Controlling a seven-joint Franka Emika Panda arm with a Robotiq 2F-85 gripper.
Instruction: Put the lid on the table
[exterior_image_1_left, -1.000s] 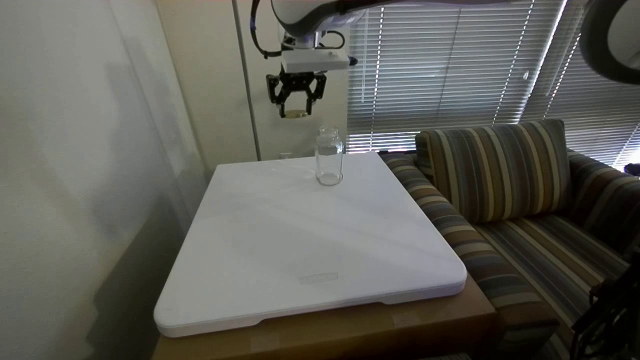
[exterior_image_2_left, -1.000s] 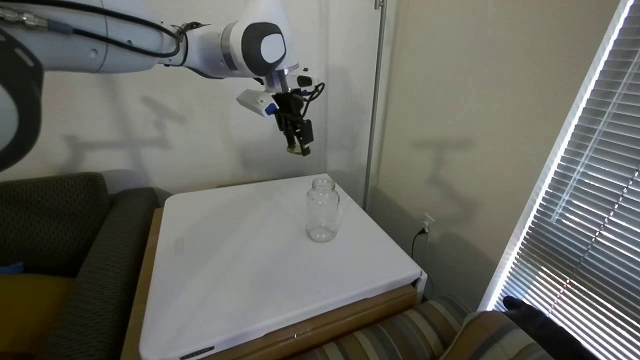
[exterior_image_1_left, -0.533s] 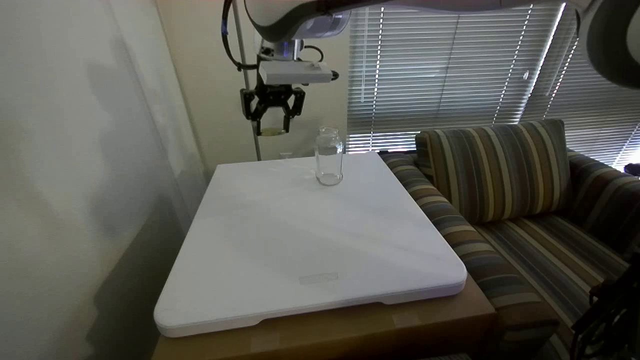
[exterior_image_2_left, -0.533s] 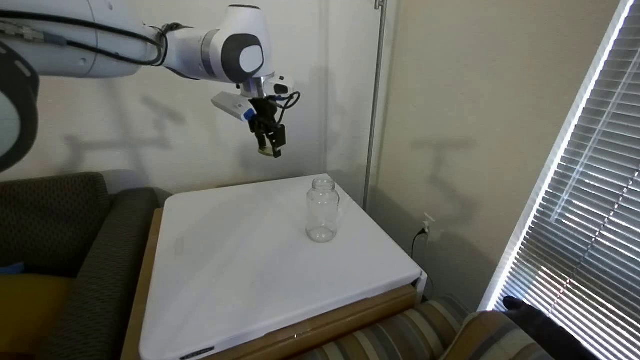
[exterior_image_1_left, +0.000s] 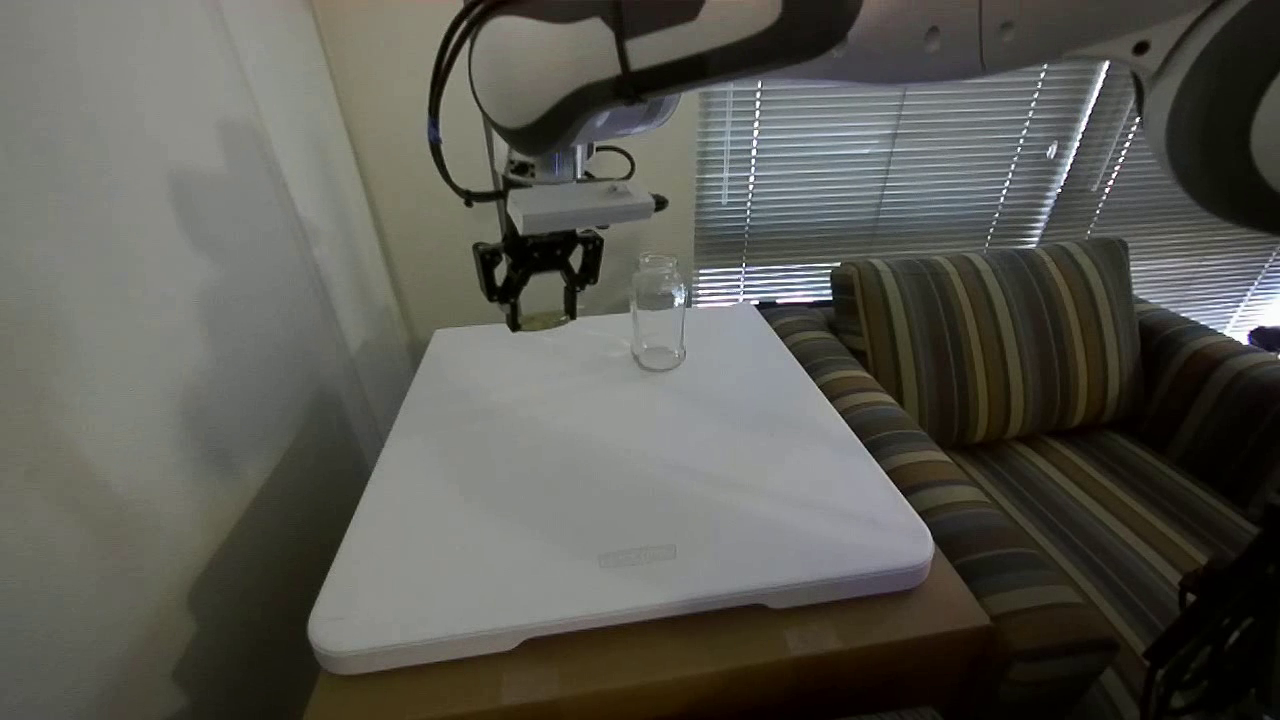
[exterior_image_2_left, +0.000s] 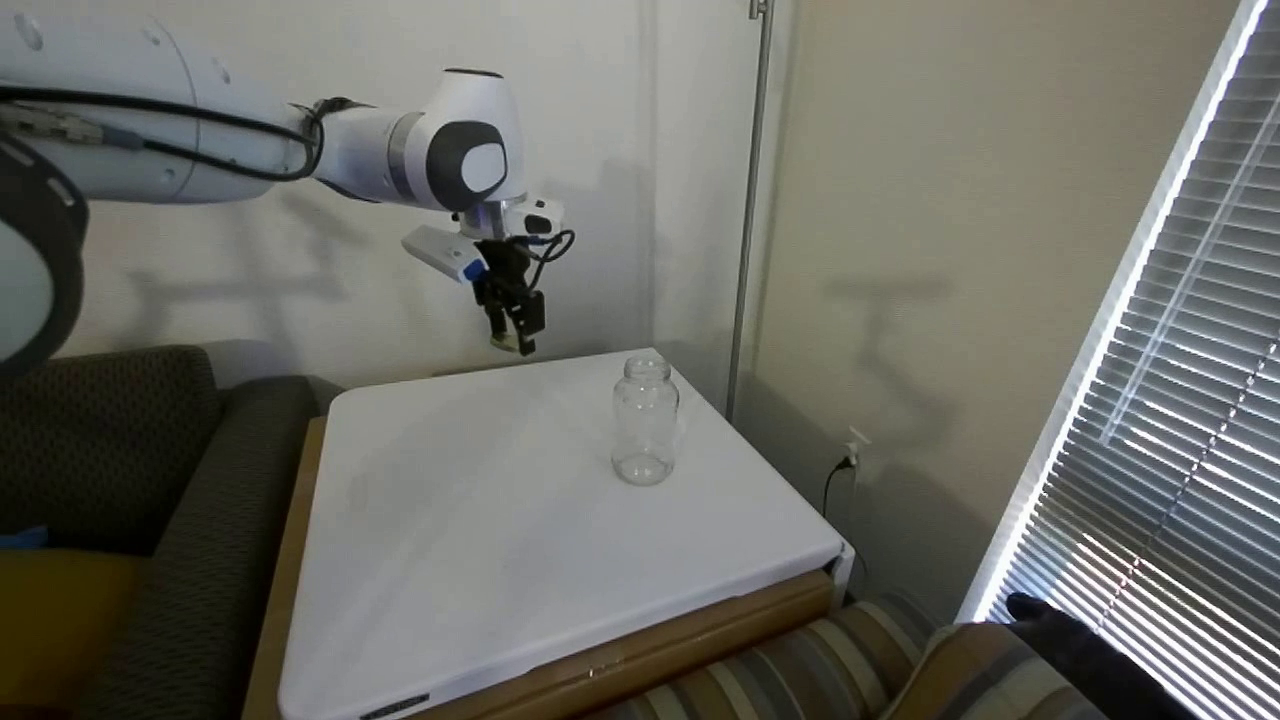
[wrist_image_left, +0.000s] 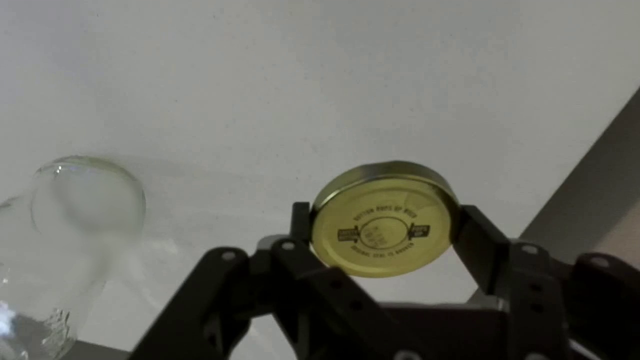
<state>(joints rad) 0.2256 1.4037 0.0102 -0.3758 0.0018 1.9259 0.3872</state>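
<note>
Pinching the lid (wrist_image_left: 384, 220) by its rim with my fingers (wrist_image_left: 300, 222) above the surface (exterior_image_1_left: 620, 450), apart from the jar (exterior_image_2_left: 645, 420), I risk it bouncing or rolling away if I release too high.

In an exterior view, the jar (exterior_image_1_left: 658, 318) stands on the table (exterior_image_1_left: 600, 450), right of the lid (exterior_image_1_left: 545, 321) in the hand (exterior_image_1_left: 543, 313).

upright glass jar (exterior_image_1_left: 658, 318) obstructs part of table (exterior_image_1_left: 600, 470); broad room beside it
</note>
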